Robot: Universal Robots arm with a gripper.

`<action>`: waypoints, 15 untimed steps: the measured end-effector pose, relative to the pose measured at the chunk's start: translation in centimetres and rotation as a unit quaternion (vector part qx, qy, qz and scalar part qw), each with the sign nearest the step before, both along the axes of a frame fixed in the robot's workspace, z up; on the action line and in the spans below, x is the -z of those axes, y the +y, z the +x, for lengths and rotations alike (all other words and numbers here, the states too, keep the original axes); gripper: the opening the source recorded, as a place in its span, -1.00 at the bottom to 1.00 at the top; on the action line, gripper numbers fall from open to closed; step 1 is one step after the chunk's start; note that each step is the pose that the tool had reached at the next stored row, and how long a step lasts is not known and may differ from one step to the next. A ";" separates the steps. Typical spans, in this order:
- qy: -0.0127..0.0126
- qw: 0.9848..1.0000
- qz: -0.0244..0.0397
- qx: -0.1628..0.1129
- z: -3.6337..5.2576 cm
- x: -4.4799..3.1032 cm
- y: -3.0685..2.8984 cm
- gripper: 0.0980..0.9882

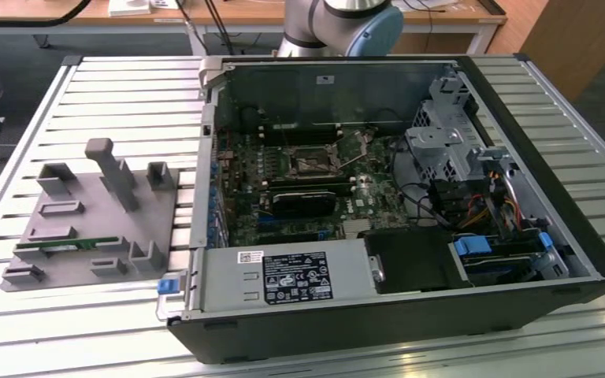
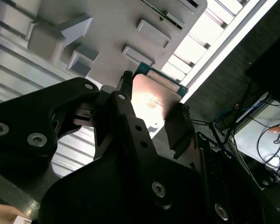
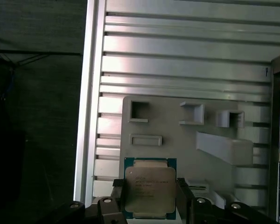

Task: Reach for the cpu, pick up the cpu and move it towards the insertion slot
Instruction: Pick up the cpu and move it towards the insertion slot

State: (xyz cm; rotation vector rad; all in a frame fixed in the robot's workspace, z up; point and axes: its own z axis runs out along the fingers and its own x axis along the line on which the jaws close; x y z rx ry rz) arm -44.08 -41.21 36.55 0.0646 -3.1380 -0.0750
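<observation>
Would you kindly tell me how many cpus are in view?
1. The cpu is gripped in the hand, above the grey fixture. The slot in the case looks empty, though another could be hidden.

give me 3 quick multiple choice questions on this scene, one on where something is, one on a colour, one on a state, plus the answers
1. Where is the cpu?
A. between the fingers of the gripper
B. seated in the insertion slot
C. lying on the floor

2. What colour is the holder block beside the computer case?
A. red
B. grey
C. yellow

3. What state is the computer case in?
A. closed by a side panel
B. open, its board exposed
C. standing upright on end

Answers:
1 A: both wrist views show a finger on each side of the cpu, with the holder block behind it.
2 B: it is plain grey in the exterior view.
3 B: the exterior view looks straight in at the board.
</observation>
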 end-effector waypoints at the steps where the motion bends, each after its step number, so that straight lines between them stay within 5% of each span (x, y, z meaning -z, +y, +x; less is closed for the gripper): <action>1: 0.000 1.000 0.000 0.000 0.00 -0.29 0.00 -0.03; 15: 0.000 1.000 0.000 0.000 0.00 -4.36 0.03 -0.03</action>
